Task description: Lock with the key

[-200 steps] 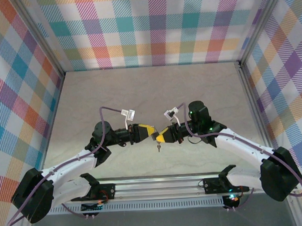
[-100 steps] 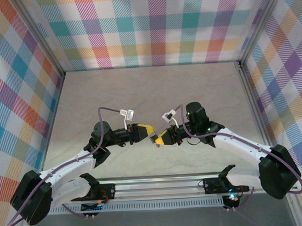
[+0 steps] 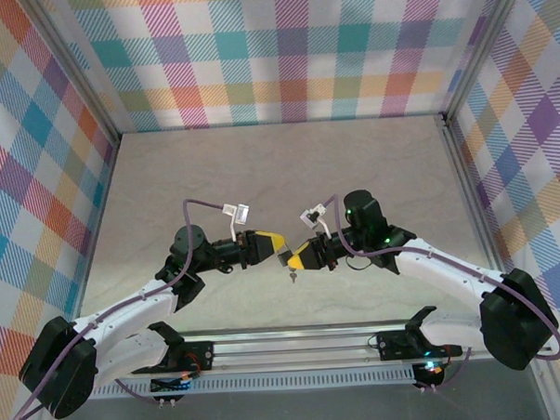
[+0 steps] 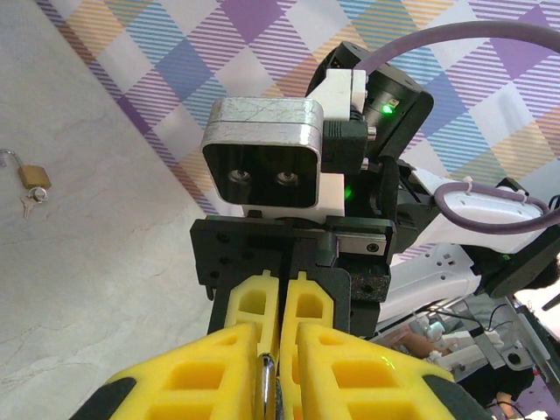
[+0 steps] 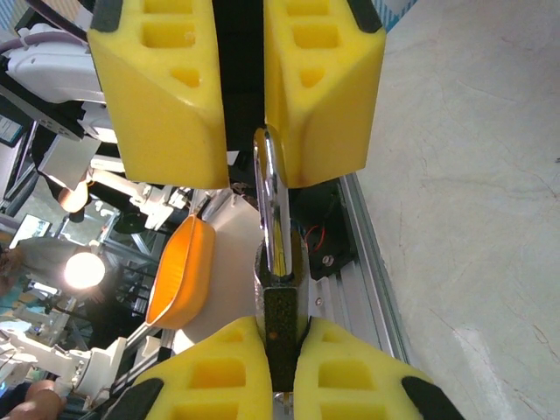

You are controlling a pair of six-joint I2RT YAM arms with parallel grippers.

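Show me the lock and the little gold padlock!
lock [image 5: 281, 332], right wrist view, on its dark body.
little gold padlock [image 4: 35, 177], left wrist view, on its brass body.

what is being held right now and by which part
the lock: the right tool pinches its dark body, and its shackle sits between the fingers of the left tool, though whether those are clamped on it cannot be told

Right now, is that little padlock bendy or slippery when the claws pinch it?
Probably stiff: the padlock stands straight out from the right claw. Its shiny shackle looks slippery, though the foam pads should grip. Likely light, since a small pinch carries it.
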